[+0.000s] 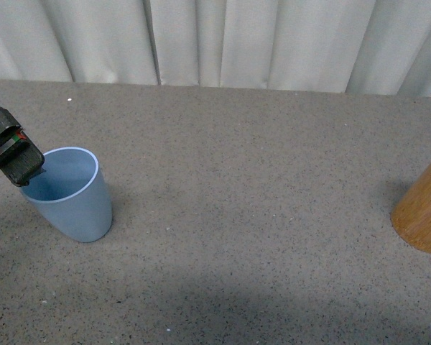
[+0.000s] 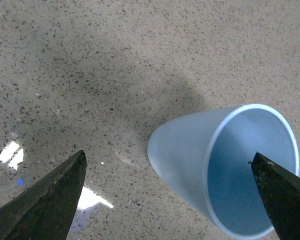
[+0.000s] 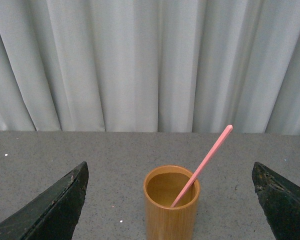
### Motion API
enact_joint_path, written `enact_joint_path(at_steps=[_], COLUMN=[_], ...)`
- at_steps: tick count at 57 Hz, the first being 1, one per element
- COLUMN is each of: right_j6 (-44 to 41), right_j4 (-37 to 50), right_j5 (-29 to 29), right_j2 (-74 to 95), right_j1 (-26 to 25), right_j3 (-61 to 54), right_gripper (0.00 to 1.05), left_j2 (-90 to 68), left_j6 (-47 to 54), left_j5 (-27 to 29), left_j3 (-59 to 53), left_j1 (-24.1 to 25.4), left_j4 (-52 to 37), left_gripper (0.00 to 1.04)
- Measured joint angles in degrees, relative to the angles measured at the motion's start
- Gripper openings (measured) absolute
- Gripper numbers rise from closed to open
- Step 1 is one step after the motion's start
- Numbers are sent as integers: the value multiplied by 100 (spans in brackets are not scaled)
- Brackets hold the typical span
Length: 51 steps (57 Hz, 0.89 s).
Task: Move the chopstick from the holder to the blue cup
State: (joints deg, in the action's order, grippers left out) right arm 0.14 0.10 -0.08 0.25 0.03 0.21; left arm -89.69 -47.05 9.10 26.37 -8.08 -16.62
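Note:
The blue cup [image 1: 70, 195] stands upright on the left of the table, and nothing shows inside it. My left gripper [image 1: 18, 164] hangs open just above the cup's left rim. In the left wrist view that gripper [image 2: 168, 154] straddles the blue cup [image 2: 182, 150], one fingertip [image 2: 277, 190] over its mouth. The holder [image 1: 425, 214] is cut off by the right edge of the front view. In the right wrist view, the holder [image 3: 171, 212] lies centred ahead of my open right gripper [image 3: 170, 164]. A single pink chopstick [image 3: 206, 161] leans out of it.
The table is a grey speckled surface [image 1: 251, 187]. A pale pleated curtain [image 1: 223, 43] closes off its far edge. The right arm does not show in the front view.

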Motion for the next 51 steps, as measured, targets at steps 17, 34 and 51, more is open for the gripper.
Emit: enact_joint_path(at_steps=[17,34,51], right_j6=[0,0,0], right_j4=[0,0,0], right_j5=[0,0,0], right_j2=[0,0,0], right_j1=[0,0,0], right_j3=[0,0,0], right_gripper=[95,95,95], left_j2=[-256,-367,-435], left_j6=[26,116,214], left_j5=[50,210,229], left_j3=[24,28,33], left_j1=[46,20,-31], left_j4=[-120,-103,-186], left_gripper=[98,98,53])
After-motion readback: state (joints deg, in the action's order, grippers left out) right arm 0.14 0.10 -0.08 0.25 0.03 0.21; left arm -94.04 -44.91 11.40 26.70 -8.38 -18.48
